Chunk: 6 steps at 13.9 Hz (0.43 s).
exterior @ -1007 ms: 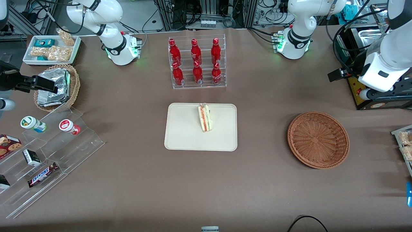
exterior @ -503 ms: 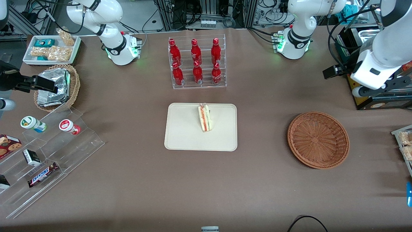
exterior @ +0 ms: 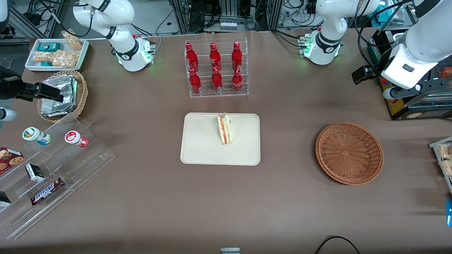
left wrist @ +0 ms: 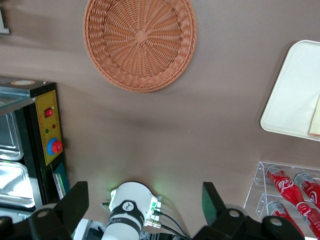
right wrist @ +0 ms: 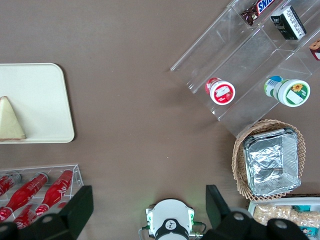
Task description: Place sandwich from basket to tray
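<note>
So the sandwich [exterior: 225, 129] is sitting on the tray [exterior: 201, 148], standing on its edge with the red and green filling showing, roughly mid-tray and a bit toward the edge nearer the bottle rack [exterior: 216, 67]. The basket [exterior: 349, 152] is lying well apart from the tray, toward the working arm's end of the table, with nothing in it. The gripper [left wrist: 145, 202] is hanging high up over that same end of the table, farther from the front camera than the basket, near the control box [exterior: 406, 106], and its fingers [left wrist: 75, 200] are spread wide with nothing between them. From the wrist camera you're looking straight down at the basket, a corner of the tray and the working arm's own base [left wrist: 131, 210].
</note>
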Motion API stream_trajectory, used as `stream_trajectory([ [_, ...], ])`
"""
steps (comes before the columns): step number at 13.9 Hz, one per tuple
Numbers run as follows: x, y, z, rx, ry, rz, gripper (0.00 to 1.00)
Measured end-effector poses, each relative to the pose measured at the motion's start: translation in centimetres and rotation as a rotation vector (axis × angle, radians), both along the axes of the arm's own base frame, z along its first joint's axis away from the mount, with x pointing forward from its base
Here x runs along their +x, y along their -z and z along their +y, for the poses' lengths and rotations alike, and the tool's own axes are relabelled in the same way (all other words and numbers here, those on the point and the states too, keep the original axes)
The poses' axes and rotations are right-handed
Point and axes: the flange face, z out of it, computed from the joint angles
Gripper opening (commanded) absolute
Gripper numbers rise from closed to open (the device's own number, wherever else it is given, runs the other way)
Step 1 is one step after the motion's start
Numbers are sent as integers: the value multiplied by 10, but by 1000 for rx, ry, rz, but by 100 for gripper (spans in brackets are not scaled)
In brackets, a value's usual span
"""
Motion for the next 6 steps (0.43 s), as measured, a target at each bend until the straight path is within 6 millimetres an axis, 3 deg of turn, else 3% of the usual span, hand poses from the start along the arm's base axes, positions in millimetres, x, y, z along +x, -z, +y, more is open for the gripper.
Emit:
stream_trajectory([
  [6, 9, -4, 37, -66, -58, -16, 100],
])
